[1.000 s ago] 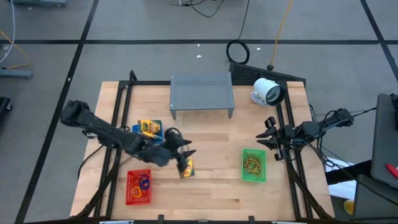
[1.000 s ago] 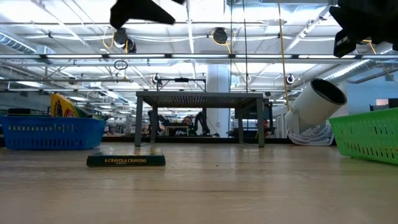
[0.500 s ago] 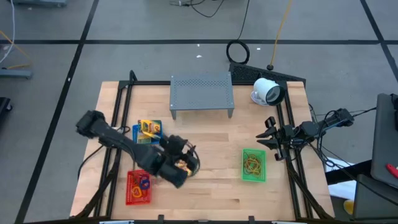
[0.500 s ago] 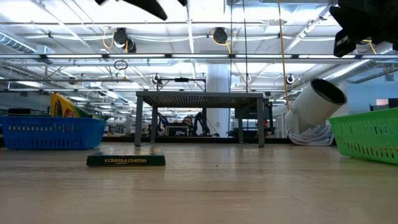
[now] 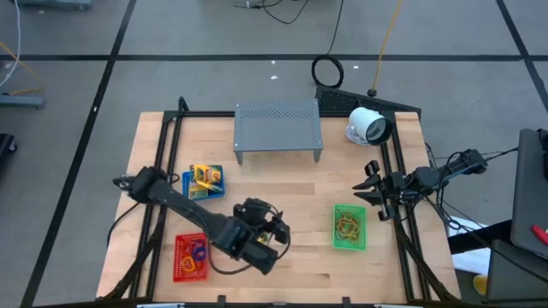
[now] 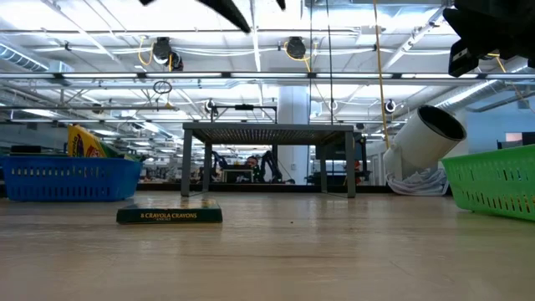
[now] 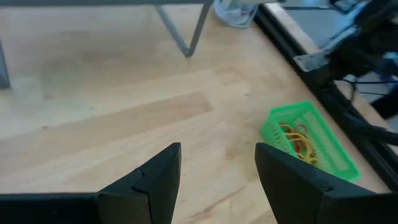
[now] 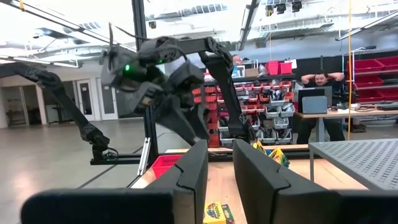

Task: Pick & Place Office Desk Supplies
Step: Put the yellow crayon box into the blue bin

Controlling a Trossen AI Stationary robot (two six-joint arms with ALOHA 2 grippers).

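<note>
A yellow crayon pack (image 6: 170, 215) lies flat on the table; in the high view my left arm hides it. My left gripper (image 5: 281, 233) (image 7: 217, 162) hangs open above the table between that pack and the green basket (image 5: 348, 228) of rubber bands, with nothing between its fingers. The blue basket (image 5: 203, 180) holds crayon packs. The red basket (image 5: 190, 257) holds coloured plastic shapes. My right gripper (image 5: 370, 190) (image 8: 219, 168) waits at the table's right edge, its fingers a narrow gap apart and holding nothing.
A grey perforated metal stand (image 5: 277, 128) sits at the table's far middle, with a white round device (image 5: 368, 126) at the far right corner. Bare wood lies between the stand and the baskets. A person sits in the room beyond the table (image 8: 318, 81).
My left gripper has moved from above the crayon pack toward the table's right edge and the green basket, a little nearer the near edge, rolling as it went. The crayon pack has stayed flat on the table.
</note>
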